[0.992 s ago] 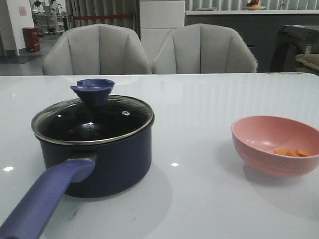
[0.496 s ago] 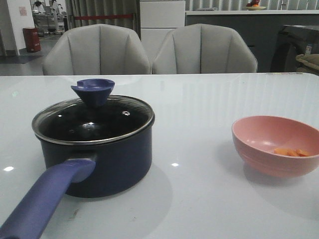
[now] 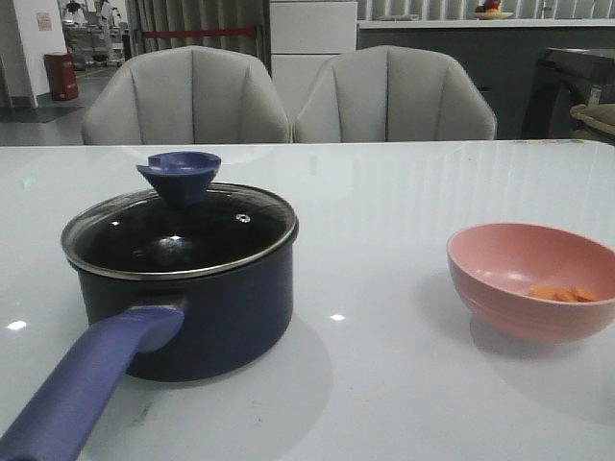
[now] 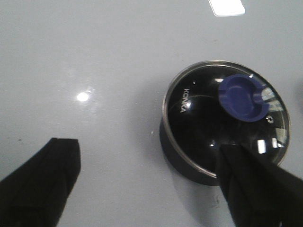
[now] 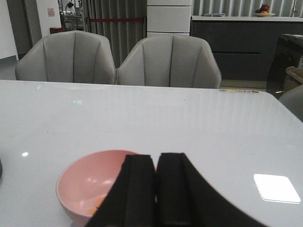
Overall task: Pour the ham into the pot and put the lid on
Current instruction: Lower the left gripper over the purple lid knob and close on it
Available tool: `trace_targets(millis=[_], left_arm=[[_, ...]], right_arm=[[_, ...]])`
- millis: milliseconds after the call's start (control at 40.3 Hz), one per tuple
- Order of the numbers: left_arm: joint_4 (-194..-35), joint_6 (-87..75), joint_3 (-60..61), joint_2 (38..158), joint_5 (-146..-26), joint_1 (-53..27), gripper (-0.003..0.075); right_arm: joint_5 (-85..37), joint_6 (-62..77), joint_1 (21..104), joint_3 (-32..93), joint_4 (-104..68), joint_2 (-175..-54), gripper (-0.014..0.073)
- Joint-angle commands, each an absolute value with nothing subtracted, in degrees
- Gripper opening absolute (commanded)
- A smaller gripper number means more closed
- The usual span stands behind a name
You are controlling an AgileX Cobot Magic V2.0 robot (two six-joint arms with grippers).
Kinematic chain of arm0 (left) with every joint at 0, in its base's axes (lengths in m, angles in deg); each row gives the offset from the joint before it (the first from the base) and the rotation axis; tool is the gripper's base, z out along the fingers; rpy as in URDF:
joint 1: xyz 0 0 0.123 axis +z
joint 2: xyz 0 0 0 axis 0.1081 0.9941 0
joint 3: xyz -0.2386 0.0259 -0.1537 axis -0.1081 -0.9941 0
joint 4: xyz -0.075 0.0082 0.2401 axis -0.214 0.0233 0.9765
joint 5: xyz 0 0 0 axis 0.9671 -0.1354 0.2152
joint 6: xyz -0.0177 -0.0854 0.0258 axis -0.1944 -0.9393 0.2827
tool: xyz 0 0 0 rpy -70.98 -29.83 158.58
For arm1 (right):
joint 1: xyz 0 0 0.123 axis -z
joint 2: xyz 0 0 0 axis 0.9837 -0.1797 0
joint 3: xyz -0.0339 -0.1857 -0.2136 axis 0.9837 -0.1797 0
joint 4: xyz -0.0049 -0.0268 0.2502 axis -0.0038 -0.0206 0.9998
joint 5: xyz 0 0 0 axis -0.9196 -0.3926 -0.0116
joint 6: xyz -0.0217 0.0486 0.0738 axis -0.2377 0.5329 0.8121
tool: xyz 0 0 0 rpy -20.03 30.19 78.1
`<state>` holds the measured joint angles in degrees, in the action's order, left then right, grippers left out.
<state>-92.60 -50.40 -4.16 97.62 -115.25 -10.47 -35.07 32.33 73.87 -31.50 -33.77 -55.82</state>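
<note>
Nothing on the table has moved: pot (image 3: 192,298) handle toward the camera, left jaws spread, right jaws closed empty.

1. The right arm's black gripper (image 5: 156,163) is holding its two fingers pressed together, gripping nothing.
2. A round pink bowl (image 5: 78,187) is sitting behind it on the glossy white table (image 5: 189,123).
3. Small orange ham pieces (image 5: 98,203) are lying inside the bowl.
</note>
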Motion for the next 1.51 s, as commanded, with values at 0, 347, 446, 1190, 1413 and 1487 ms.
trace_targets(millis=[0,347,446,1190,1413,1487], left_arm=[[-93.56,-51.81,0.91,102.15,-112.44,-13.95,0.063],[-93.56,-55.78,17.95,122.42,-122.07,-21.29,0.063],[-93.56,-55.78,23.97,127.54,-127.84,-21.29,0.063],[-94.15,-61.7,35.36,138.54,-137.56,-23.54,0.0632],[-93.52,-63.33,35.47,139.57,-137.9,-24.02,0.0632],[-93.53,-63.45,35.49,140.43,-138.15,-24.5,0.0631]], right_arm=[[-39.84,32.13,74.15,-31.97,-34.41,-54.66,0.0141],[-39.84,32.13,74.15,-31.97,-34.41,-54.66,0.0141],[-39.84,32.13,74.15,-31.97,-34.41,-54.66,0.0141],[-39.84,32.13,74.15,-31.97,-34.41,-54.66,0.0141],[-39.84,32.13,74.15,-31.97,-34.41,-54.66,0.0141],[-39.84,32.13,74.15,-31.97,-34.41,-54.66,0.0141]])
